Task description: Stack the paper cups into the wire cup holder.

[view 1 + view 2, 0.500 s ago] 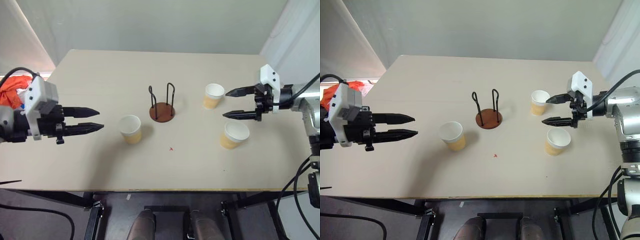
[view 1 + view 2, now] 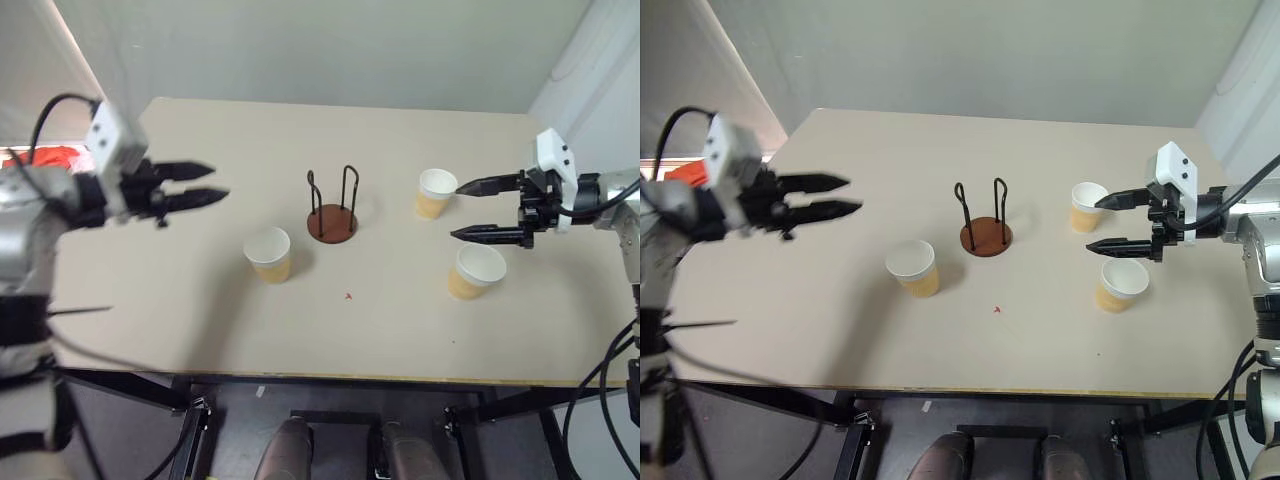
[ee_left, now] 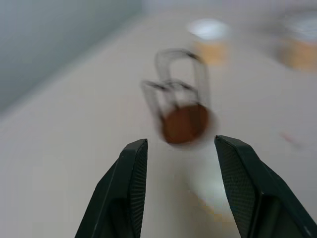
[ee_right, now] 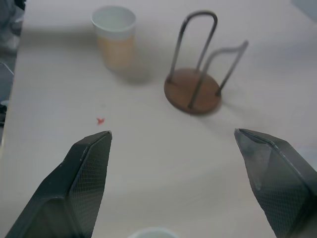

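The wire cup holder (image 2: pixel 331 222), a reddish-brown disc with two black wire loops, stands empty at the table's middle. One paper cup (image 2: pixel 268 254) stands upright to its front left. Two more paper cups (image 2: pixel 435 193) (image 2: pixel 472 271) stand upright to its right. My left gripper (image 2: pixel 218 182) hovers open and empty over the table's left part, pointing towards the holder (image 3: pixel 181 119). At the right, my right gripper (image 2: pixel 456 210) is open wide and empty, its fingertips level with the gap between the two right cups. The right wrist view shows the holder (image 4: pixel 193 89) and the left cup (image 4: pixel 115 37) ahead.
The beige table (image 2: pixel 200 320) has its front edge near me and a small red mark (image 2: pixel 348 296) in front of the holder. An orange-red thing (image 2: pixel 40 157) lies beyond the table's left edge. Walls close off the far side and the right.
My left gripper has risen and swung away from the front edge, towards the table's far left. The right gripper has hardly moved. The cups and holder stand as before.
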